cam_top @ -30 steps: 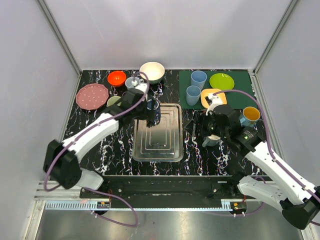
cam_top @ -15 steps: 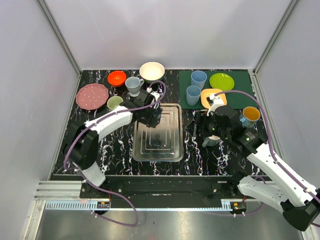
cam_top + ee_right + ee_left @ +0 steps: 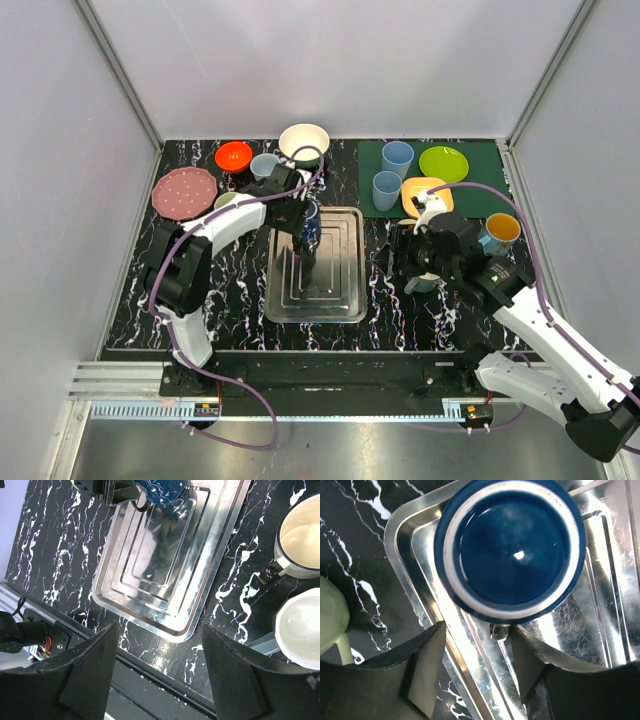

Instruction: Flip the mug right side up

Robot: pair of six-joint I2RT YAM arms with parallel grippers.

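The mug [image 3: 512, 555] sits base-up at the 11 o'clock corner of the tray [image 3: 340, 290]. Your left gripper [image 3: 477, 645] has its fingers apart, clamping nothing, either side of what looks like the handle [image 3: 499, 630] at the mug's 6 o'clock. Centre there, pinch firmly and lift clear before rolling. Your right gripper [image 3: 160, 630] hangs with fingers apart, holding nothing.

The overhead view faces down on the table [image 3: 240, 300]; both wrist views look down, sharing the tray [image 3: 150, 575].

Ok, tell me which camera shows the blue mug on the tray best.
Left wrist: the blue mug fills the frame, its white ring clear. Top external shows only a sliver beside the left arm; right wrist crops it at the top edge.
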